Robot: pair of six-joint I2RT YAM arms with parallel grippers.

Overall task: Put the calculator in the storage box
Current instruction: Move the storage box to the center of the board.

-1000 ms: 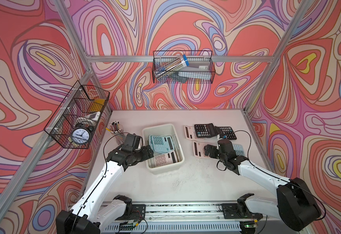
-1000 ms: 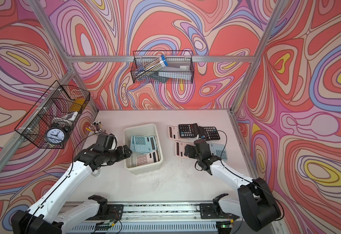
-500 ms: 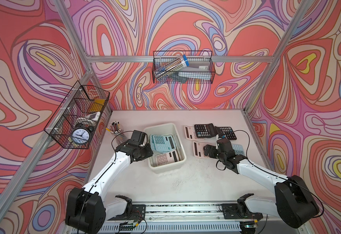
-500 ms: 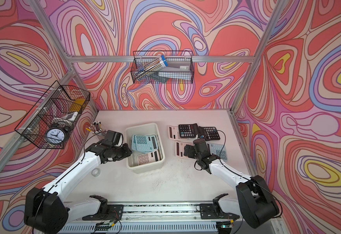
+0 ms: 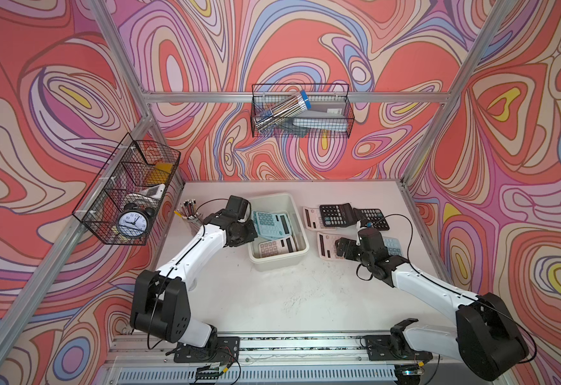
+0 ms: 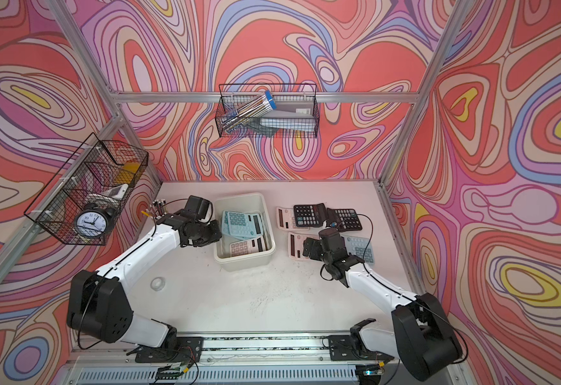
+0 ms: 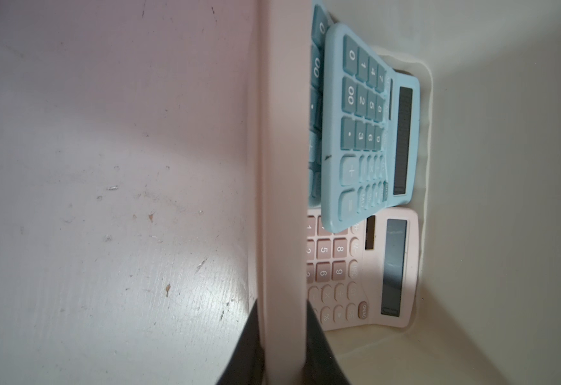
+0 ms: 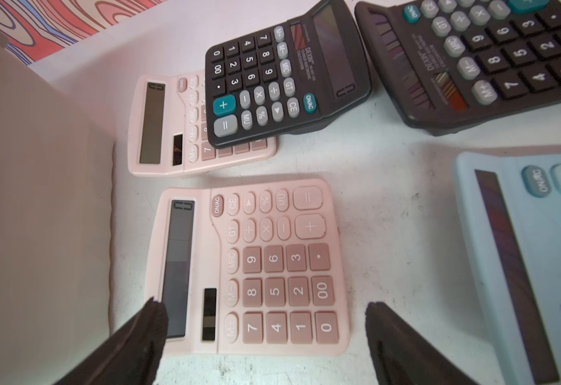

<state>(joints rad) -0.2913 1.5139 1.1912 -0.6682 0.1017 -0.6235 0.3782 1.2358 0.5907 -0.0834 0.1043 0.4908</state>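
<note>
In both top views the storage box (image 5: pixel 280 261) (image 6: pixel 244 261) stands mid-table. The left gripper (image 5: pixel 251 233) is at its side rim, and the right gripper (image 5: pixel 340 250) hangs over a pink calculator (image 5: pixel 326 246) that lies flat near the box without touching it.

In the left wrist view the left gripper (image 7: pixel 284 350) is clamped on the box wall, 1 finger outside and 1 inside. A blue calculator (image 7: pixel 369 123) already lies within.

In the right wrist view the right gripper (image 8: pixel 265 308) is spread wide and empty, its 2 fingers (image 8: pixel 139 336) straddling the pink calculator (image 8: pixel 265 266).

The pickup looks like the step in hand. 1 fingertip sits over the display edge, so I would nudge the gripper outward first. Then descend squarely, close across the body and lift it level while the box is braced
</note>
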